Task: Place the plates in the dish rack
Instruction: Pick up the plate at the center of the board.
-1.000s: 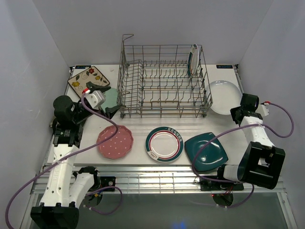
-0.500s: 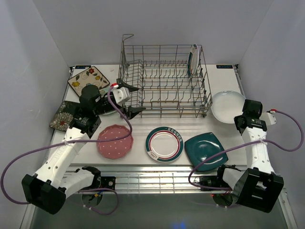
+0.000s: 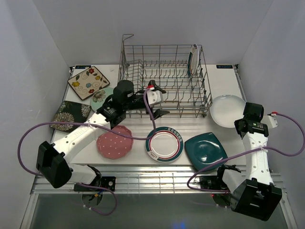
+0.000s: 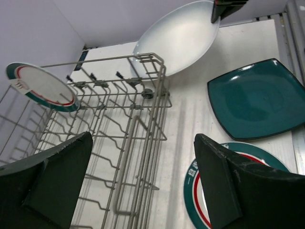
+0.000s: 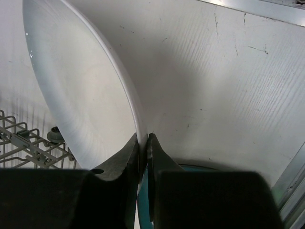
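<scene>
Right now your right gripper (image 5: 143,139) is pinched tight on the rim of the white plate (image 5: 81,95), holding it tilted off the table (image 3: 224,76), just right of the dish rack (image 3: 186,102). Your left gripper (image 3: 161,101) hangs spread wide and empty at the rack's near wall; one green-rimmed plate (image 3: 193,59) stands upright in its far right corner.

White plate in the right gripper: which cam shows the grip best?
Right wrist: the right gripper is shut on the rim of the white plate, close up. Top external shows the plate right of the dish rack, the wrist hiding the pinch. Left wrist shows the plate beyond the rack, the gripper cut off at top.
</scene>
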